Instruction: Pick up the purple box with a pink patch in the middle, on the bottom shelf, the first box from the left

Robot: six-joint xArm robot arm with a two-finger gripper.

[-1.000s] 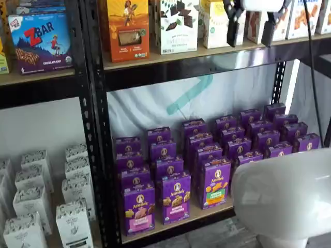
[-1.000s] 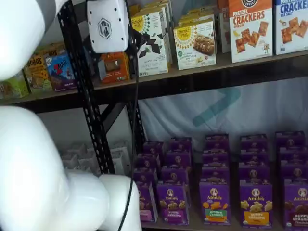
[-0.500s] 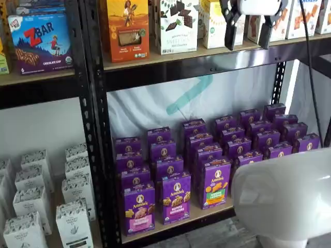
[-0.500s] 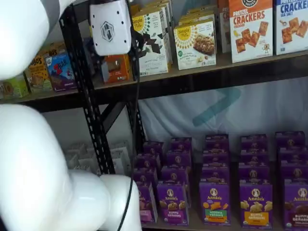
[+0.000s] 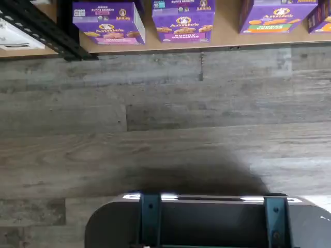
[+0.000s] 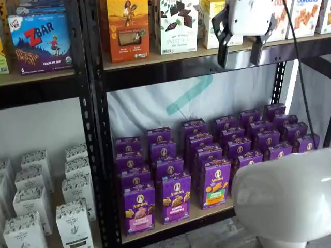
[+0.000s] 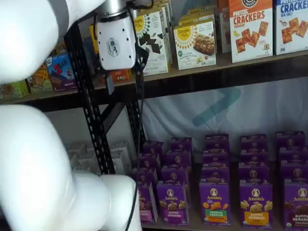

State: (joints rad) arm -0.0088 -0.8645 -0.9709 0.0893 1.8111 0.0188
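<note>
Overhead, the pincer (image 6: 239,54) hangs released, well apart from the purple box (image 6: 138,208).

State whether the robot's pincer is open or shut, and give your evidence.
Open. In a shelf view the pincer hangs by the upper shelf with a plain gap between its two black fingers, and nothing is held between them.

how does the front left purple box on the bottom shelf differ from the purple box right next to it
In a shelf view, the small upright purple Annie's carton with a pink patch stands at the row's left end, against the black rack post; the purple Annie's carton with a dark purple patch stands one place inward. Their lower front patches differ: pink against dark purple. Both are upright, face forward, look about the same size, and carry the round white logo.
</note>
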